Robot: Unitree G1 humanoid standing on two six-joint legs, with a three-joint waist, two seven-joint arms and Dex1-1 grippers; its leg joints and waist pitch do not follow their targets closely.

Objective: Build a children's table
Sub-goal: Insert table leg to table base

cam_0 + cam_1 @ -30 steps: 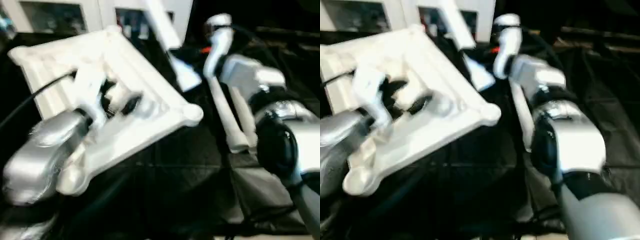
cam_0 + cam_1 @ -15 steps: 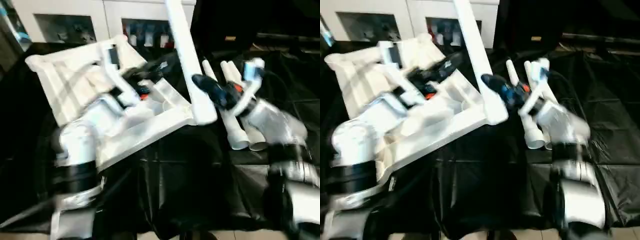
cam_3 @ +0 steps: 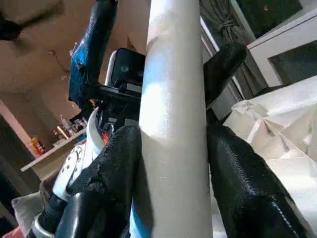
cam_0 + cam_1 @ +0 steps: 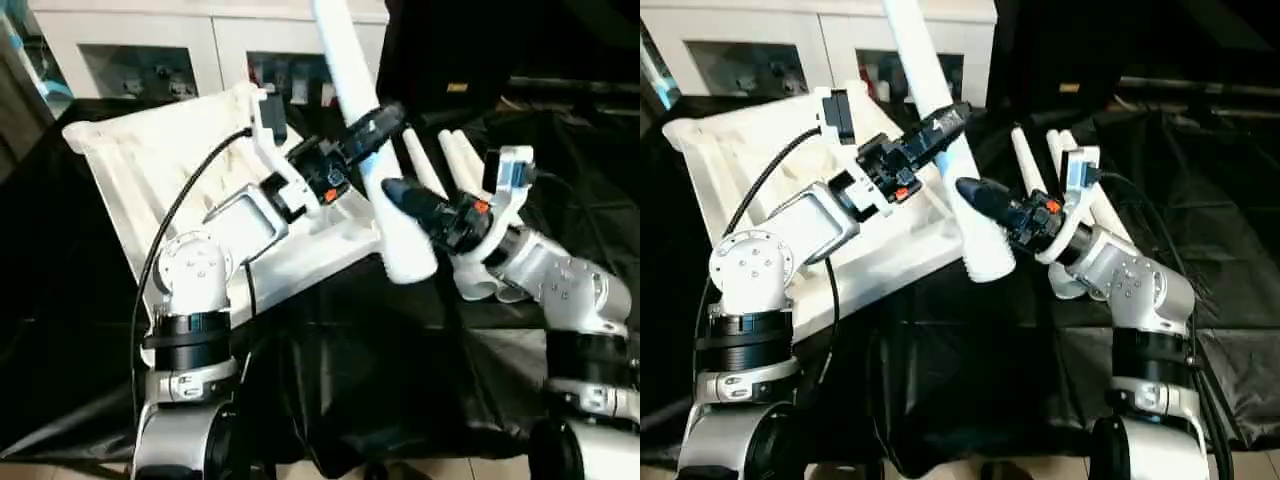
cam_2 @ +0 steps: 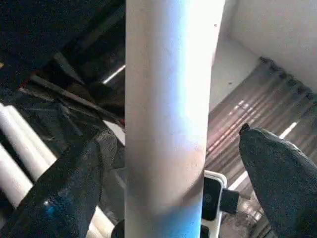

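Step (judged): seating a leg into a corner socket, not yet in.
Right pincer (image 4: 398, 195): pinching the held leg (image 4: 372, 150) low on its shaft; in right wrist view both black fingers (image 3: 111, 168) press the tube from either side.
Left pincer (image 4: 378, 122): spread wide around same leg higher up; left wrist view shows gaps btw fingertips (image 5: 74, 188) and tube, so no grip.
Held leg: steeply tilted, flared end down, just past near edge of tabletop (image 4: 160, 160), top running out of frame.
Tabletop: underside up on black-draped desk (image 4: 360, 390), lying flat, turned at an angle.
Spare legs (image 4: 455, 165): lying together on desk, just behind right forearm.
Risk 1: leg is smooth, tapered plastic; w/ one pincer gripping it could slide or swing, esp. w/ most of its length above the grip.
Risk 2: flared end may miss the round socket & jam on a rib, shoving the light tabletop across the slick cloth.
Risk 3: right forearm close to spare legs; could knock them rolling.
Materials: tabletop & legs glossy white moulded plastic, ribs raised & thin; cloth black, creased, shiny; fingers black, shiny, rubbery-looking.
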